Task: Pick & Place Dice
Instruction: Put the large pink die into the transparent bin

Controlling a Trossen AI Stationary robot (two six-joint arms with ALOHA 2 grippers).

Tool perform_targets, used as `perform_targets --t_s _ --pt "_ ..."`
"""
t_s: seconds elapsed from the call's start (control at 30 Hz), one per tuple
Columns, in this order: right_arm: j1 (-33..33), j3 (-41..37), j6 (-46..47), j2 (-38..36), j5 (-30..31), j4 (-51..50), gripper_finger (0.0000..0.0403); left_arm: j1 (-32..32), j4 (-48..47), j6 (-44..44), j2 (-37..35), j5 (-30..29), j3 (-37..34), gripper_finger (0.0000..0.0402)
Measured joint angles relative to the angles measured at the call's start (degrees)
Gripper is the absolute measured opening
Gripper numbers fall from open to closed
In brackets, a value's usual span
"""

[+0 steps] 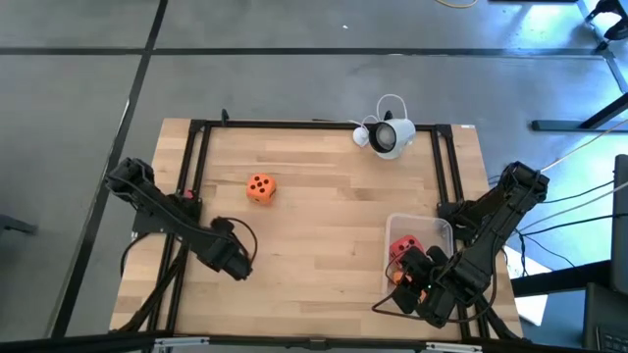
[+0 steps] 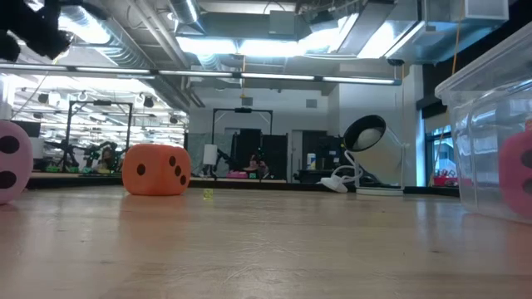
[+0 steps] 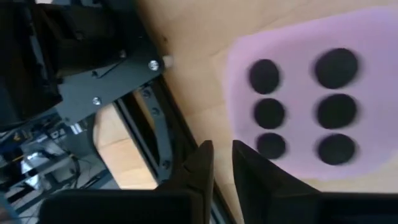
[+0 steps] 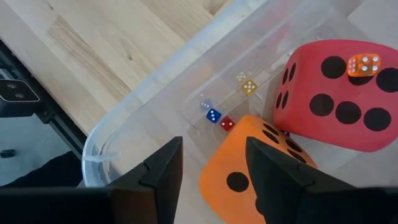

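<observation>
Left end effector near bench's 8 o'clock edge, fingers nearly together, empty; pink die just beside, not between. Reopen, straddle die, then clamp. Orange die at 10 o'clock. Right end effector apart over bin, 4 o'clock, holding nothing.

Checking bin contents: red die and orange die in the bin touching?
Touching. Right wrist view: the orange die presses against the red die inside the bin, no gap between them.
</observation>
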Motion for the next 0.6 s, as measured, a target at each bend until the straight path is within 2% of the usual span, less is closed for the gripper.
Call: perform_targets --t_s 0.27,0.5,0.6 --pt "0.0 0.0 0.0 0.0 0.0 0.1 0.0173 0.0 0.1 0.0 0.0 0.9 -3.7 0.0003" --pt "0.0 0.0 -0.1 0.0 -0.2 0.1 0.0173 0.4 8.9 6.0 -0.2 4.2 -7.8 0.0002" --pt "0.0 0.0 -0.1 0.0 -0.2 0.1 0.0173 0.4 10.9 5.1 -0.2 3.5 -8.4 0.0001"
